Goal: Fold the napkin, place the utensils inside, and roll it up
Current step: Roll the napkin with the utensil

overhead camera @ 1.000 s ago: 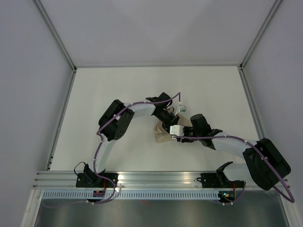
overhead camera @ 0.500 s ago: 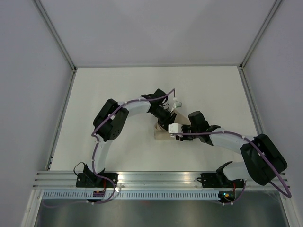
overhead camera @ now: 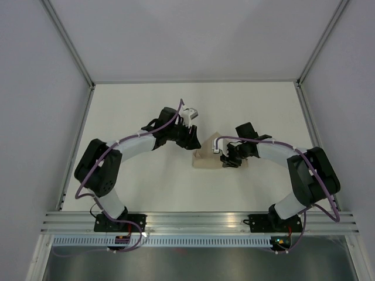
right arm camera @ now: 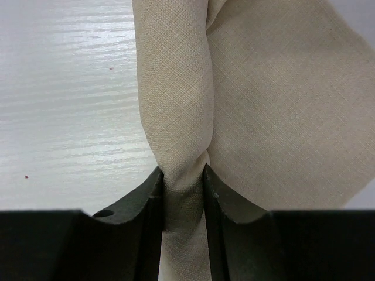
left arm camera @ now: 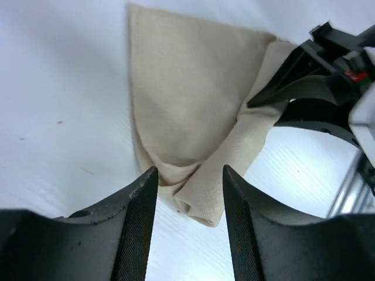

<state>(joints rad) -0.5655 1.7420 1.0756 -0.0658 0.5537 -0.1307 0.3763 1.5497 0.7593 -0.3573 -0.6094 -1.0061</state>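
Note:
The beige napkin (overhead camera: 206, 157) lies in the middle of the table, one part flat (left arm camera: 187, 99) and one edge rolled into a tube (left arm camera: 231, 164). My right gripper (right arm camera: 183, 181) is shut on that rolled part (right arm camera: 176, 88), pinching it narrow between the pads. From the top view the right gripper (overhead camera: 225, 159) sits at the napkin's right side. My left gripper (left arm camera: 188, 196) is open, with nothing between its fingers, just short of the roll's near end; in the top view the left gripper (overhead camera: 192, 142) is at the napkin's upper left. The utensils are hidden.
The white table (overhead camera: 146, 105) is bounded by grey walls at the back and both sides. A metal rail (overhead camera: 193, 219) runs along the near edge by the arm bases. In the left wrist view the right gripper's black body (left arm camera: 310, 88) sits beyond the napkin.
My left gripper has opened and drawn back up and left off the napkin. The right gripper has turned a little in place and still holds the roll from the right, and more cloth shows.

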